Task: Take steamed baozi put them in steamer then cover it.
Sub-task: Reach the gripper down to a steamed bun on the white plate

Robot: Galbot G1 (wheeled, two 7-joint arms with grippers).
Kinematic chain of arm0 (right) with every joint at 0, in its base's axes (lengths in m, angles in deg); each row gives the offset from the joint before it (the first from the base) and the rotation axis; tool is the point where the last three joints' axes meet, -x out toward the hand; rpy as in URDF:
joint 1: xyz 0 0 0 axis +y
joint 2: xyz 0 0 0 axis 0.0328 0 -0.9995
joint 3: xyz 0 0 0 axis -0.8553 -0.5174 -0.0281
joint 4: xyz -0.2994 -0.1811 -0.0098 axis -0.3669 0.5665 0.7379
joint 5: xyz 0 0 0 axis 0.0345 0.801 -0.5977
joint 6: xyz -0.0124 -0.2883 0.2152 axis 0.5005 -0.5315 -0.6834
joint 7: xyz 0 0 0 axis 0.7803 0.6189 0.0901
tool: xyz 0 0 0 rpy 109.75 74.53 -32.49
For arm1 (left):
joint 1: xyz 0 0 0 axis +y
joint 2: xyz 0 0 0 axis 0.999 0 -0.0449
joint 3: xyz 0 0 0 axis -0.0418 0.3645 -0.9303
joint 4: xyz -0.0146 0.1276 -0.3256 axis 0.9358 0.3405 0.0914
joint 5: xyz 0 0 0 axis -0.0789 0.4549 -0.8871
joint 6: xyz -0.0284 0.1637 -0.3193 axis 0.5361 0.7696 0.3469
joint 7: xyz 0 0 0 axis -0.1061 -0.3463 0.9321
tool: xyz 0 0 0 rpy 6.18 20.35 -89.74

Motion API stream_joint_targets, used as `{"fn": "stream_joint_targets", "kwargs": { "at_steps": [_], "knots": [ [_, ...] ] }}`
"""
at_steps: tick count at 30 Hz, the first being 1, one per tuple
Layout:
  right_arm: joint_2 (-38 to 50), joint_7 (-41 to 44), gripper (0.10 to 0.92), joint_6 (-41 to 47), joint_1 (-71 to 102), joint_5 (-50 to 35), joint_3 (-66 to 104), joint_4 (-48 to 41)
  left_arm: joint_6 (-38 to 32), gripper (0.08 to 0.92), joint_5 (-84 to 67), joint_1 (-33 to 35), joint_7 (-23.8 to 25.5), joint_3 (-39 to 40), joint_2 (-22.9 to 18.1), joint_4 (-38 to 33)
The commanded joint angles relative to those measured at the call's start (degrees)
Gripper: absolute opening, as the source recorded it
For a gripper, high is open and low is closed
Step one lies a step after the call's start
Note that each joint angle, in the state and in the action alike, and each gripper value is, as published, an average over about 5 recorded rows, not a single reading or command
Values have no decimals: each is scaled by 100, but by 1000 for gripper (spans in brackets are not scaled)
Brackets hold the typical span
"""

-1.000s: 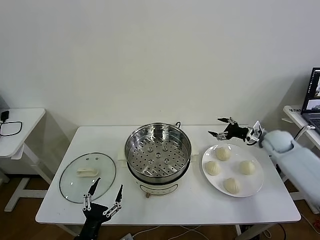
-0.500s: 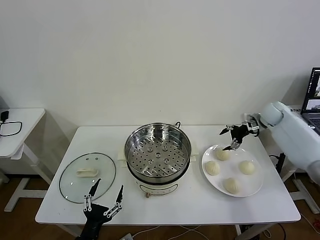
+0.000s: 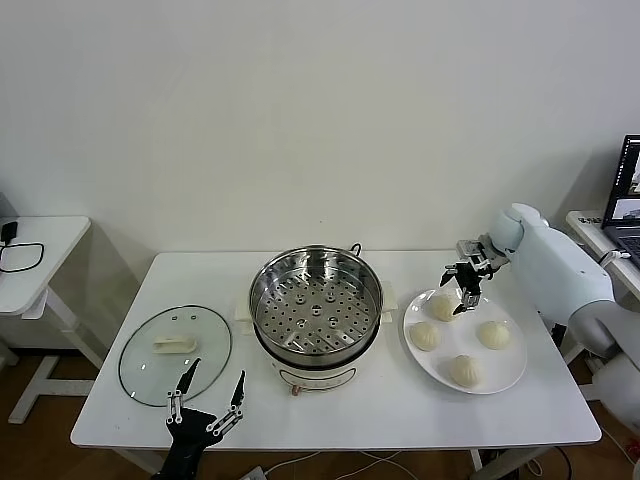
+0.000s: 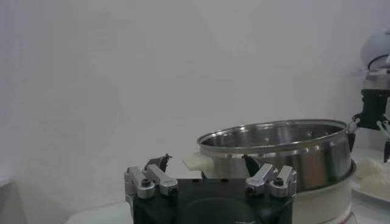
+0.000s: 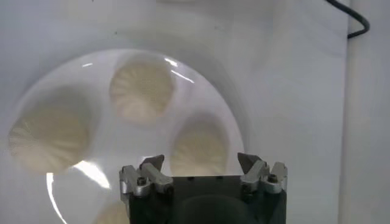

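Four steamed baozi (image 3: 444, 307) (image 3: 425, 336) (image 3: 493, 334) (image 3: 464, 371) sitting on one white plate (image 3: 508, 372); one steamer (image 3: 316, 303) standing mid-table; one glass lid (image 3: 175, 354) lying flat; two grippers showing, left gripper (image 3: 210, 393), right gripper (image 3: 459, 291)

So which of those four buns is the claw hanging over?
The right gripper hovers open above the rear baozi, the one farthest back on the plate.

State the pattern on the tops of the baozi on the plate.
Fine pleats radiate from each cream-white baozi top's centre, clearest in the right wrist view.
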Motion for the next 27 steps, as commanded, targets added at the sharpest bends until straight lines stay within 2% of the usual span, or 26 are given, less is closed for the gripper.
{"fn": "stream_joint_targets", "kwargs": {
  "at_steps": [1, 14, 27],
  "knots": [
    [-157, -248, 823, -68, -1, 336, -46, -227, -10, 823, 0, 0, -5, 3, 3, 14],
    [-218, -412, 809, -111, 134, 453, 40, -353, -38, 823, -2, -22, -32, 6, -2, 39],
    [-217, -625, 666, -165, 202, 396, 13, -311, -55, 823, -10, -17, -66, -30, -3, 11]
  ]
}}
